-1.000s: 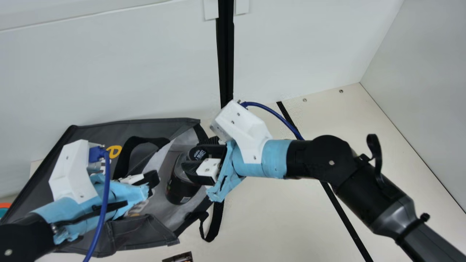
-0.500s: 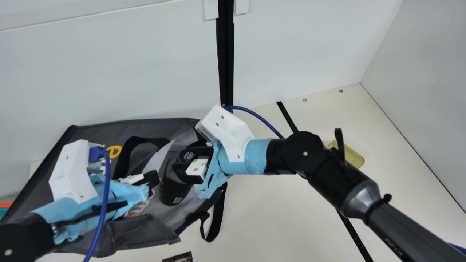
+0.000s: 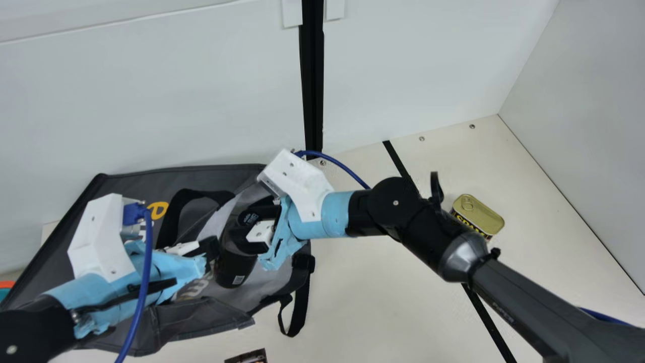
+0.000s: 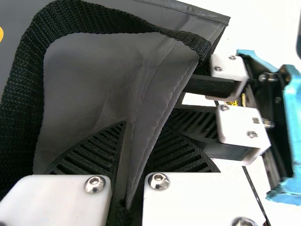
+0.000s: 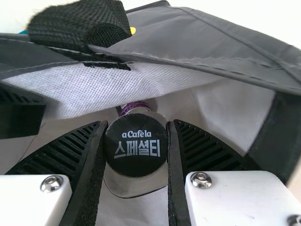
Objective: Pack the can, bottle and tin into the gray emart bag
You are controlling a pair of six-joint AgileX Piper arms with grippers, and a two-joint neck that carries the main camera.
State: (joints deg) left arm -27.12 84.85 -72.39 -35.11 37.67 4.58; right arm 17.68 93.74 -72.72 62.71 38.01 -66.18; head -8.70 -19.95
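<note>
In the main view my left gripper (image 3: 210, 248) is at the opening of the gray bag (image 3: 133, 182); in the left wrist view my left gripper (image 4: 136, 129) is shut on the bag's edge (image 4: 153, 101). My right gripper (image 3: 254, 233) holds the dark bottle (image 3: 236, 264) tilted within the bag's mouth. From the right wrist view, my right gripper (image 5: 137, 129) is shut on its round black cap (image 5: 136, 162), white lining around it. Beyond the cap, a purple item (image 5: 135, 108) lies inside the bag, mostly hidden. The yellow-lidded tin (image 3: 479, 217) stands on the table at the right, beside my right arm.
A black strap (image 3: 301, 307) hangs from the bag's right side onto the table. A dark printed item (image 3: 248, 357) lies at the near edge. An orange and teal object (image 3: 6, 287) shows at the far left. White walls stand behind and at the right.
My right gripper has moved left and slightly toward the near side, carrying the bottle toward my left gripper. The tin has come out from behind my right arm. My left arm has stayed still.
</note>
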